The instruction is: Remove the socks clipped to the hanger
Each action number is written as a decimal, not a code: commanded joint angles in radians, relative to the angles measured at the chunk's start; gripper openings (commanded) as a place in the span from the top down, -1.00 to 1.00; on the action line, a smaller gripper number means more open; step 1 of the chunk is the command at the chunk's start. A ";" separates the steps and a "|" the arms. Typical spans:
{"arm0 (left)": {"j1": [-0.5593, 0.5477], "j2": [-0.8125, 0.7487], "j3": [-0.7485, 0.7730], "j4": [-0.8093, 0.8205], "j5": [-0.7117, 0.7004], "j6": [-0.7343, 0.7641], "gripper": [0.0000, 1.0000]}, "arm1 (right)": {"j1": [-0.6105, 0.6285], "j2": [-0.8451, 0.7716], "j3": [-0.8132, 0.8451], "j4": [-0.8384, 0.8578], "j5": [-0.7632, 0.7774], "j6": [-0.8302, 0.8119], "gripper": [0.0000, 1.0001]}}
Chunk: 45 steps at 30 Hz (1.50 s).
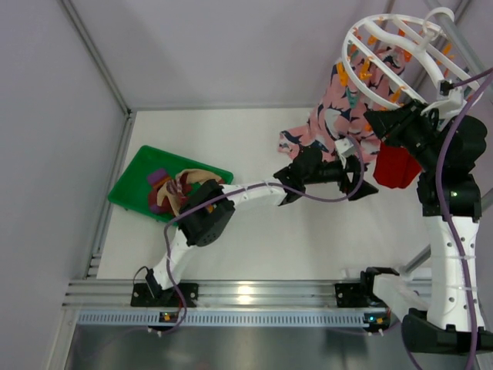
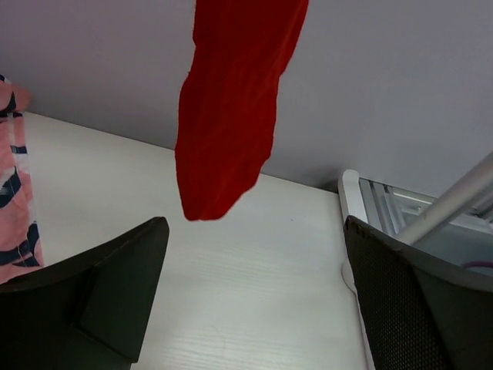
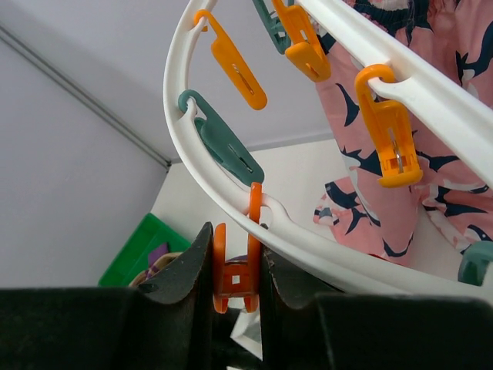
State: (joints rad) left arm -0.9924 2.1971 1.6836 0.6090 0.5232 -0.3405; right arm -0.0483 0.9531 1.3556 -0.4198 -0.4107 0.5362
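Note:
The round white hanger [image 1: 400, 46] hangs at the back right, with orange and teal pegs on its rings. My right gripper [image 3: 235, 270] is shut on an orange peg [image 3: 248, 231] on the hanger's outer ring [image 3: 323, 243]. A long bright red sock [image 2: 227, 116] hangs down from above, its top hidden. My left gripper [image 2: 258, 270] is open just below the sock's toe, touching nothing. In the top view the red sock [image 1: 397, 166] shows under the right wrist, with the left gripper [image 1: 360, 173] beside it. Other socks [image 1: 173, 193] lie on a green tray.
The green tray [image 1: 131, 181] sits at the table's left. A pink cloth with navy and white print [image 1: 323, 127] hangs from the hanger down to the table, left of the red sock. Grey frame poles [image 2: 447, 208] stand at the right.

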 commanded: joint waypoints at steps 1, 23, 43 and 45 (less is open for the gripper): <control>-0.015 0.065 0.105 0.094 -0.114 0.047 -0.97 | 0.015 -0.002 0.042 -0.017 -0.132 0.022 1.00; -0.017 0.041 0.139 0.126 0.276 -0.311 1.00 | 0.015 0.004 0.039 -0.037 -0.111 -0.008 0.82; 0.170 -0.327 -0.136 0.126 0.377 -0.690 1.00 | 0.015 -0.033 0.008 -0.151 -0.086 -0.064 -0.99; 0.195 -0.344 -0.147 0.126 0.377 -0.706 1.00 | 0.015 -0.051 -0.003 -0.166 -0.071 -0.076 -0.99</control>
State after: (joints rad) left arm -0.8227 1.9099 1.5509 0.6971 0.8707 -0.9951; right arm -0.0475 0.9371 1.3651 -0.5335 -0.4984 0.4900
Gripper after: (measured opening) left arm 0.016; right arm 0.993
